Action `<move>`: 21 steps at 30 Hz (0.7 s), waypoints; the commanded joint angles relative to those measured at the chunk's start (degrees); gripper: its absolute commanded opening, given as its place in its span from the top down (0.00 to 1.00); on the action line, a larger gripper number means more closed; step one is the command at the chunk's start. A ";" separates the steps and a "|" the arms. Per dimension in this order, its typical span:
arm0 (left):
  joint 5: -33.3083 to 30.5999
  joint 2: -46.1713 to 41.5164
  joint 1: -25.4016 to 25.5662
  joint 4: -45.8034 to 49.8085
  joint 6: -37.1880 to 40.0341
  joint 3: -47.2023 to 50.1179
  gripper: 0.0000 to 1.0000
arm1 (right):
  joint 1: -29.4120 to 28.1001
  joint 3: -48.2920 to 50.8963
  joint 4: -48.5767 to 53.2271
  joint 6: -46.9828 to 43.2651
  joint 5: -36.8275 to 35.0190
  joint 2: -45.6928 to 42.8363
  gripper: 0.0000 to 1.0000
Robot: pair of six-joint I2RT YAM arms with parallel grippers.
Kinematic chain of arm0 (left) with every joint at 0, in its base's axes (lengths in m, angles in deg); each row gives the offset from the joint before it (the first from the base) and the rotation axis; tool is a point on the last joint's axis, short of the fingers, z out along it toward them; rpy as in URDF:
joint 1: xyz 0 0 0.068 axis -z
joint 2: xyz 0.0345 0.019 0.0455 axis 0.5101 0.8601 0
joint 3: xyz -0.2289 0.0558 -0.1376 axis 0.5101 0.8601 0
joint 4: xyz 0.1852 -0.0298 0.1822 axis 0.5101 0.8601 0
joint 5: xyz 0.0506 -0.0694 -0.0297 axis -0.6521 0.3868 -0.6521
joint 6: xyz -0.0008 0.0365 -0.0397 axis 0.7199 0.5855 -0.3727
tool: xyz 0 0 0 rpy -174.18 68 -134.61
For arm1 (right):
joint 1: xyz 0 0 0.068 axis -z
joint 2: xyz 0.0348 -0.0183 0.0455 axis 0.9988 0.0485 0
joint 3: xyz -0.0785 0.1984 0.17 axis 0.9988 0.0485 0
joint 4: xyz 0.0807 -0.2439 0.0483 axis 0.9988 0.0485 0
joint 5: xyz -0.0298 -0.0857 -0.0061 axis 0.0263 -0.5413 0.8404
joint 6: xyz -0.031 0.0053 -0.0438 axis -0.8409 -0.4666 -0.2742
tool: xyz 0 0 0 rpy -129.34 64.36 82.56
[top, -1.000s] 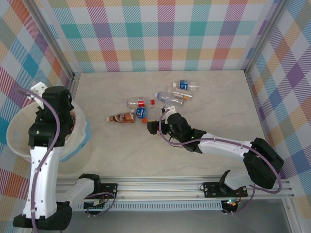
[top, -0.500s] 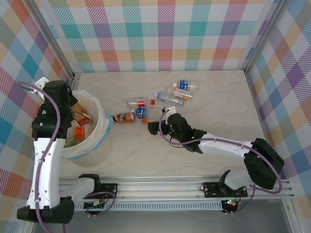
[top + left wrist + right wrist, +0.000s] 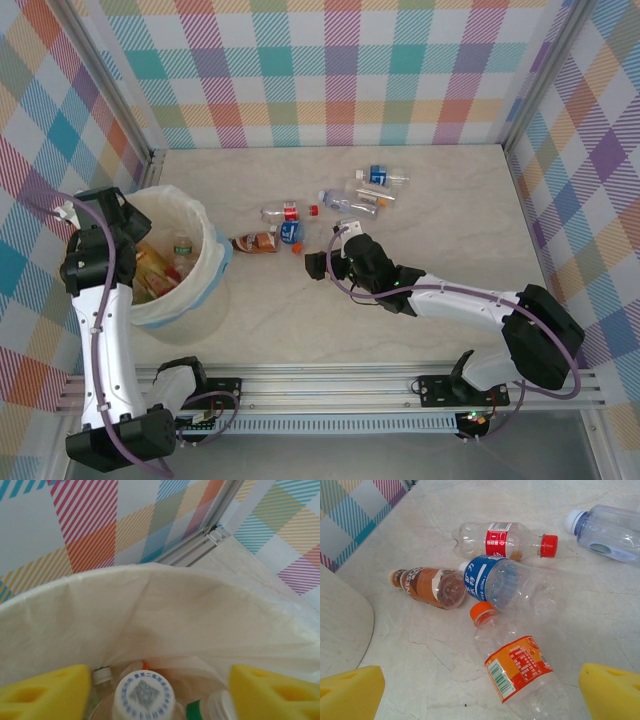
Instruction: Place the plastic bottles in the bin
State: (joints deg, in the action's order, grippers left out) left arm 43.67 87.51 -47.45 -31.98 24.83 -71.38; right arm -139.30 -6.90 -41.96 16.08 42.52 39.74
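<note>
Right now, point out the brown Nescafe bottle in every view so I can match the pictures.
Top external: the brown Nescafe bottle lies on its side on the table, between the bin and the right gripper.
Right wrist: left of centre, its base beside the blue-label bottle.
Left wrist: aimed into the bin's liner, over bottle caps.
Shared landmark: the red-label bottle, just beyond it.
</note>
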 commanded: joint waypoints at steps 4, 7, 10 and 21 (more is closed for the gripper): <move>7.85 0.53 -9.08 -0.37 0.97 0.11 0.00 | 2.44 -4.47 4.28 -2.21 10.03 1.15 0.00; 9.86 1.01 -12.44 -0.23 1.08 0.56 0.00 | 3.31 -8.75 11.30 -4.90 10.72 4.55 0.00; 10.33 0.73 -12.68 -1.15 1.08 0.97 0.00 | 4.18 -12.25 17.10 -9.04 10.65 8.75 0.00; 14.11 0.26 -12.67 -0.51 1.75 -3.24 0.00 | 7.34 -18.63 29.27 -15.02 8.67 21.47 0.00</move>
State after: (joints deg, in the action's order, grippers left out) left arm 54.05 89.04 -59.18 -32.35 25.35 -72.17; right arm -132.48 -23.12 -17.30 4.82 50.52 59.22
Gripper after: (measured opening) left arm 0.999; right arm 0.997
